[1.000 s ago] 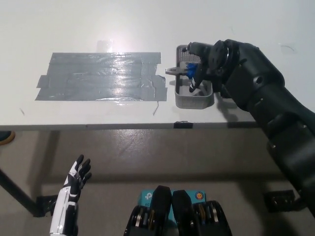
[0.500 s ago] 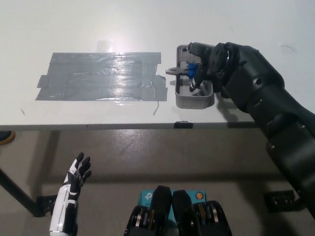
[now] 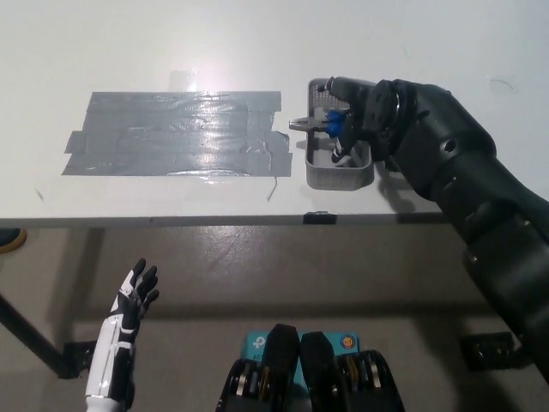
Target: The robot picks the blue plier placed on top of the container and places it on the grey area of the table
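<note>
Little has changed since the earlier frames: the right hand (image 3: pixel 371 116) is still bent over the grey container (image 3: pixel 338 161), with its wrist shifted only slightly, and the blue plier (image 3: pixel 324 124) sits at about the same spot, its metal nose still pointing left past the container's left wall. The left hand (image 3: pixel 135 298) has drifted a touch higher and to the left, below the near edge of the worktop (image 3: pixel 257 43).

The right hand's fingers are open around the blue handles of the plier, so it does not have the tool in its grip. The plier is about midway along the container, level with its rim, nose out toward the grey tape. It is resting on the rim. Dark finger parts also hang down into the container's open middle.

The container stands near the worktop's near edge, just right of the grey area (image 3: pixel 176 133), a patch of shiny grey tape strips laid side by side. The patch is bare, and the plier's nose tip stops just short of the patch's right edge.

The left hand hangs at the lower left, off the worktop, fingers spread and holding nothing.
</note>
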